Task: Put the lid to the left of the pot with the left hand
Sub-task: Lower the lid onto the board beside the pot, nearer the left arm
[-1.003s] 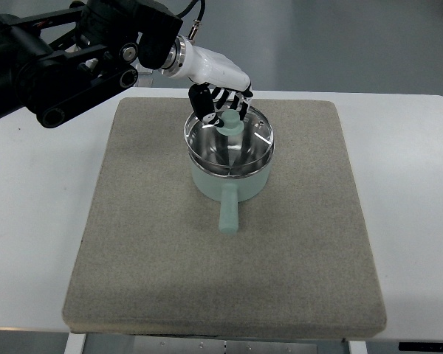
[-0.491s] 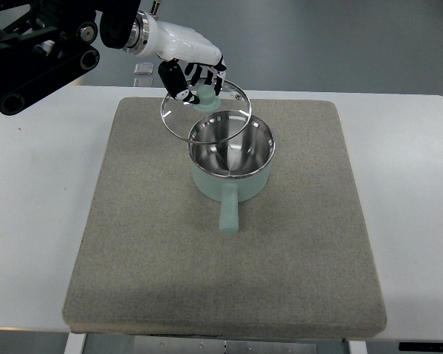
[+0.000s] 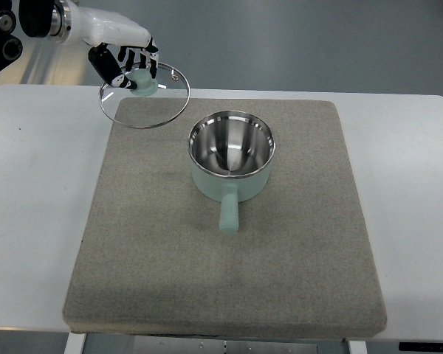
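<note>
The fingers [image 3: 133, 57] of the left hand [image 3: 122, 48] are curled around the pale green knob [image 3: 142, 80] of the glass lid [image 3: 144, 96], so the lid hangs from this one grip in the upper left of the frame. The knob sits just below the fingertips, and the glass disc spreads out around it, a little tilted. I think the knob is grasped because it is the only part that lets the hand carry the lid without touching the glass or the metal rim.

The lid is clear of the pot [image 3: 230, 158] and to its upper left, above the upper left corner of the grey mat [image 3: 133, 258] and partly over the white desk [image 3: 29, 184]. The pot stands open near the middle of the mat, its handle [image 3: 228, 210] pointing to the bottom of the frame. Whether the lid already touches the mat I cannot tell; it looks lifted. The right hand is not visible.
</note>
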Controlling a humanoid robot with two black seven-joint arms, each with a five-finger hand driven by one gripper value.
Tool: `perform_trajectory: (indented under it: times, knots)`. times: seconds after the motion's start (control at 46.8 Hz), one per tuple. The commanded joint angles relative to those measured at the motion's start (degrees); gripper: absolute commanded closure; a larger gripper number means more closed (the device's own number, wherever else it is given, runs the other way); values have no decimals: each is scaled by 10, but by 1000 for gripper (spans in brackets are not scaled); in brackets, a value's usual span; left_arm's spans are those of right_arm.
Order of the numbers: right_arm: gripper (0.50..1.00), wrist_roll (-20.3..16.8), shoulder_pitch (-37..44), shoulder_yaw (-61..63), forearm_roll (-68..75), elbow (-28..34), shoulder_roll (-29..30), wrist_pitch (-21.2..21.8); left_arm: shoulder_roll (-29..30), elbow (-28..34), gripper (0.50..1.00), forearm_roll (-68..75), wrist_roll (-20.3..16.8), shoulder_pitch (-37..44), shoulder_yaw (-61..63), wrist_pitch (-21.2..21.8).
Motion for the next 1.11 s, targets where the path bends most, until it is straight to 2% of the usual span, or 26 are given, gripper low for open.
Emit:
perform_trajectory:
  times: [0.0, 0.085, 0.619, 0.833, 0.897, 0.961, 1.089]
  knots:
    - [579, 0, 1, 0, 0, 0, 0, 0, 5, 1, 1000, 3, 0, 32, 1, 35]
    - [579, 0, 1, 0, 0, 0, 0, 0, 5, 3, 1000, 7, 1, 54, 3, 50]
    - [577, 0, 0, 0, 0, 0, 0, 0, -4, 30, 1000, 12, 2, 95, 11, 52]
    - [579, 0, 1, 0, 0, 0, 0, 0, -27, 51, 1000, 12, 3, 103, 10, 57]
    - [579, 0, 1, 0, 0, 0, 0, 0, -33, 59, 962, 12, 3, 104, 11, 67]
    - [579, 0, 1, 0, 0, 0, 0, 0, -36, 63, 950, 12, 3, 106, 11, 79]
    - [579, 0, 0, 0, 0, 0, 0, 0, -41, 64, 802, 12, 3, 115, 11, 96]
